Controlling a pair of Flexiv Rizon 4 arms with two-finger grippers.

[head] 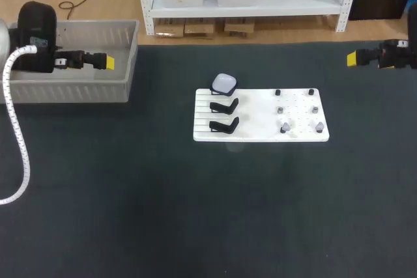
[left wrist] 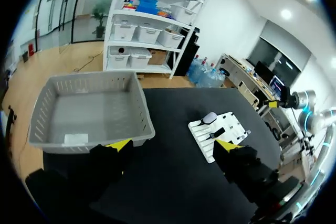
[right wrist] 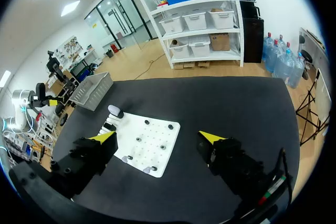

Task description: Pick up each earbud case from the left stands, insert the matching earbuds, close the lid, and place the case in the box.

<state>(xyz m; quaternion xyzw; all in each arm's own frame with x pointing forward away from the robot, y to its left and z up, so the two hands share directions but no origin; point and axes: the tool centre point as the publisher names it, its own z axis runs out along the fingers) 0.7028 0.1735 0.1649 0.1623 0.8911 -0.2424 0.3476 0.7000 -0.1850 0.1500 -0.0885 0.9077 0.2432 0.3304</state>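
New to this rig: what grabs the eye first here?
The white board in the middle: a white earbud case sits on its rearmost left stand, two black stands in front are empty, small earbuds stand on its right half. A grey box sits at left rear by the open left gripper; the open right gripper hangs at the right edge.

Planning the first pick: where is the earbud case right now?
In the head view the earbud case sits at the rear left corner of the white board, just behind the two empty black stands.
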